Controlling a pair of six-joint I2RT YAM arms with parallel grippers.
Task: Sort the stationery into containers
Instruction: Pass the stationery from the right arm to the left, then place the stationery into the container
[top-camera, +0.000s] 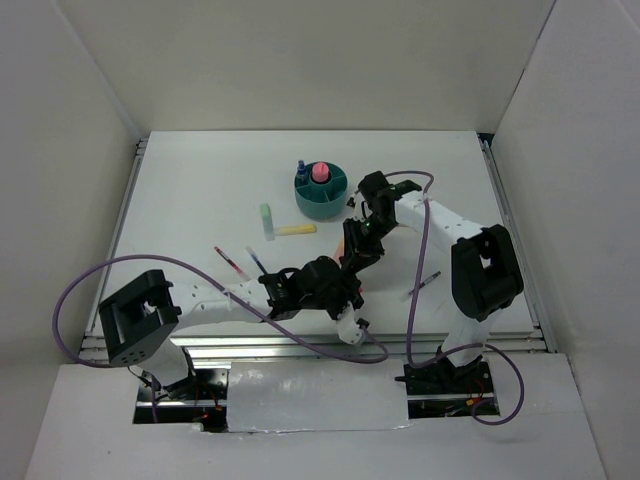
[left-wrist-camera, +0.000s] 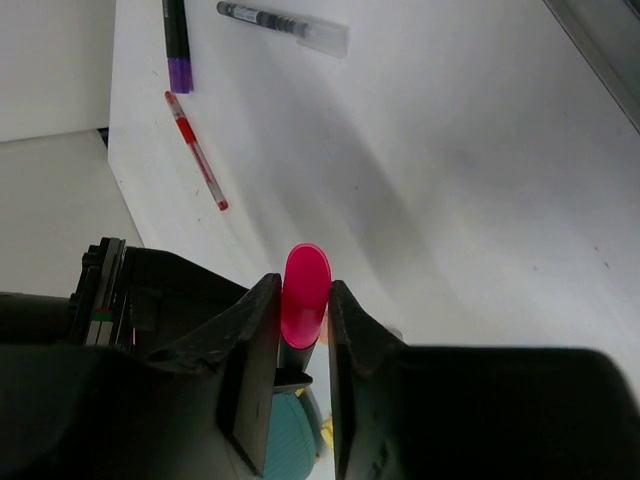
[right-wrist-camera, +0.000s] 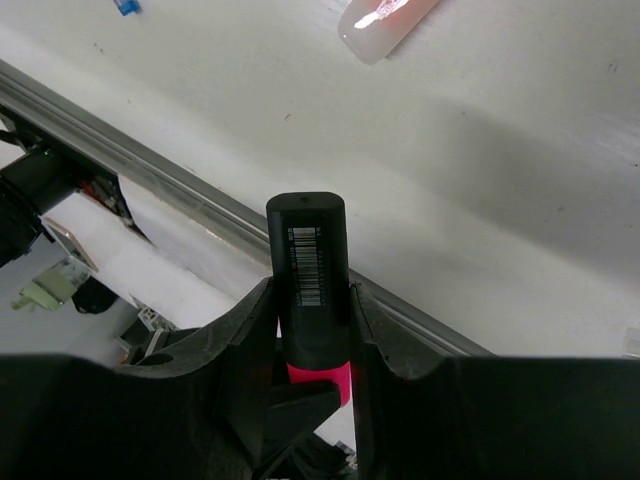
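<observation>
A pink marker with a black body is held between both grippers above the table's middle. In the left wrist view its pink cap (left-wrist-camera: 305, 275) sits between the fingers of my left gripper (left-wrist-camera: 303, 295). In the right wrist view its black barcoded body (right-wrist-camera: 307, 250) sits between the fingers of my right gripper (right-wrist-camera: 308, 300). In the top view the left gripper (top-camera: 343, 283) and right gripper (top-camera: 357, 255) meet tip to tip. The teal organizer (top-camera: 318, 208) stands farther back, with a pink item in its centre cup and a blue-capped bottle (top-camera: 300, 167) at its left.
A green marker (top-camera: 267, 216) and a yellow marker (top-camera: 296, 229) lie left of the organizer. A red pen (top-camera: 231, 262) and a blue pen (top-camera: 258, 262) lie nearer left. A thin pen (top-camera: 425, 283) lies right. An orange marker (right-wrist-camera: 385, 18) lies under the right arm.
</observation>
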